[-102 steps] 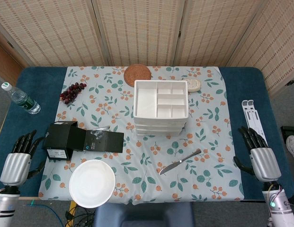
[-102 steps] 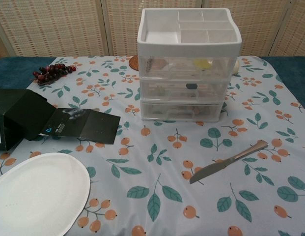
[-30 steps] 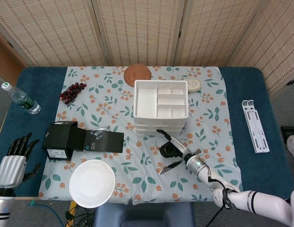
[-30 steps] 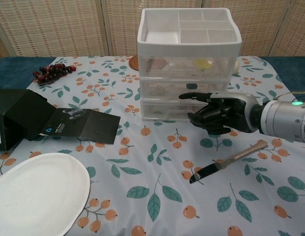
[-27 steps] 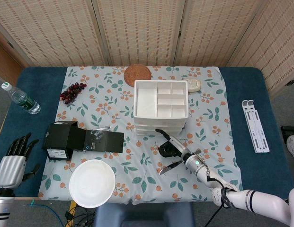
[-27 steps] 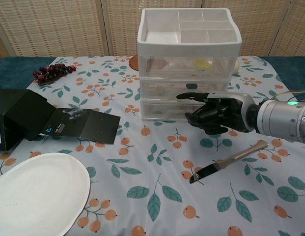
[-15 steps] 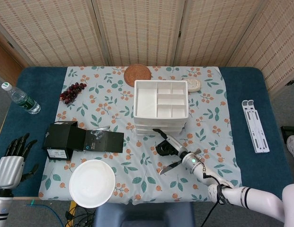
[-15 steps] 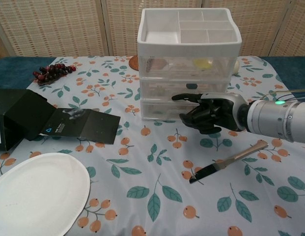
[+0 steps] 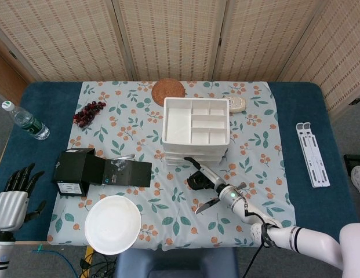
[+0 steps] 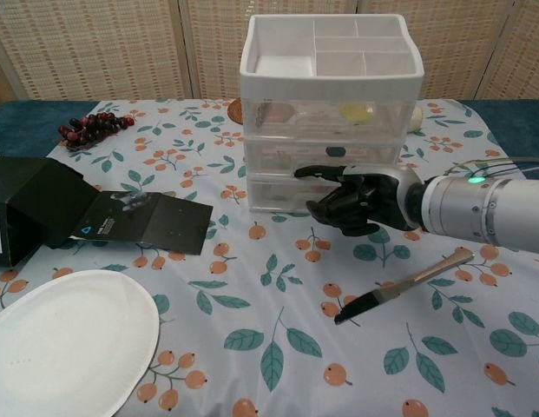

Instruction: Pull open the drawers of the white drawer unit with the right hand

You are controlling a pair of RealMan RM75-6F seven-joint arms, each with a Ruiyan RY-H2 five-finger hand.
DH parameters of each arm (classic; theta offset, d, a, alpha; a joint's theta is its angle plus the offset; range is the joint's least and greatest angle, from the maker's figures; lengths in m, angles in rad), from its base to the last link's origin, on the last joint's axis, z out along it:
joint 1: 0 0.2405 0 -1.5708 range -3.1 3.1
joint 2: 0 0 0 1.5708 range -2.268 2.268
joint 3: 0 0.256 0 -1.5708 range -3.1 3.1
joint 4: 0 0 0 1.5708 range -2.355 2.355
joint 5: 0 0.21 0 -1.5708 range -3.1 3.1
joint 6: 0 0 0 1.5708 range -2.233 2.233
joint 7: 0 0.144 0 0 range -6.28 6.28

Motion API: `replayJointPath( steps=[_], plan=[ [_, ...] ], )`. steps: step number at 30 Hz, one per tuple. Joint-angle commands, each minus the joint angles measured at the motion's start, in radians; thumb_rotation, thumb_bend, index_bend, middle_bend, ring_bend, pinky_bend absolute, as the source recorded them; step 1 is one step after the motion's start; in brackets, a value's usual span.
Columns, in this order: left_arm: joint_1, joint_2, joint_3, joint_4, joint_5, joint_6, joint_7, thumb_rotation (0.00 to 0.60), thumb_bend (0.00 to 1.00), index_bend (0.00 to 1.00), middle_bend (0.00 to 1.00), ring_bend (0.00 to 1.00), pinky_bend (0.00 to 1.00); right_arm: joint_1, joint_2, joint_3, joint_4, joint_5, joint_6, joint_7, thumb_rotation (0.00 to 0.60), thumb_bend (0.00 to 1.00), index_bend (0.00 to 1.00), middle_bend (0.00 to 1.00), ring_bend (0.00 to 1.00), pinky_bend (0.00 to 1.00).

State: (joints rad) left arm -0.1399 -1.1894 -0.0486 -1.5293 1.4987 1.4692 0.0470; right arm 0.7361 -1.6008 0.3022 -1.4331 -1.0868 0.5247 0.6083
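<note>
Leftward and closer, the right hand (image 10: 356, 202) now sits at the lowest drawer front of the white drawer unit (image 10: 331, 113), fingers curled, holding nothing visible. That unit stands mid-table, just beyond the hand. At the near left edge, the left hand (image 9: 10, 202) rests with fingers spread.

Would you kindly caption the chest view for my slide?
Right hand, fingers curled, at the closed bottom drawer of the white plastic drawer unit.

The white drawer unit (image 10: 331, 104) stands on a pale cloth (image 10: 252, 330) printed with green leaves and orange berries. The right hand (image 10: 356, 201) is black, the plate (image 10: 65, 339) white, the box (image 10: 30, 217) black.
</note>
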Motion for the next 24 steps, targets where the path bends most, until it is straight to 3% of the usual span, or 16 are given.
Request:
replayJointPath(
  steps=[1, 18, 24],
  plan=[
    [0.0, 0.001, 0.0, 0.0, 0.0, 0.0, 0.001, 0.6, 0.3, 0.15, 0.0, 0.04, 0.07, -0.004, 0.001, -0.001, -0.002, -0.004, 0.004, 0.0, 0.6, 0.58, 0.0, 0.84, 0.96, 0.98],
    [0.002, 0.001, 0.002, -0.002, -0.004, -0.006, 0.005, 0.6, 0.3, 0.14, 0.0, 0.04, 0.07, -0.003, -0.01, 0.001, 0.009, -0.006, 0.007, -0.005, 0.6, 0.59, 0.0, 0.84, 0.97, 0.98],
    [0.002, 0.002, 0.003, -0.004, -0.004, -0.008, 0.007, 0.6, 0.3, 0.14, 0.0, 0.04, 0.07, -0.002, -0.007, -0.003, 0.004, -0.009, -0.004, -0.005, 0.6, 0.59, 0.1, 0.85, 0.97, 0.98]
  ],
)
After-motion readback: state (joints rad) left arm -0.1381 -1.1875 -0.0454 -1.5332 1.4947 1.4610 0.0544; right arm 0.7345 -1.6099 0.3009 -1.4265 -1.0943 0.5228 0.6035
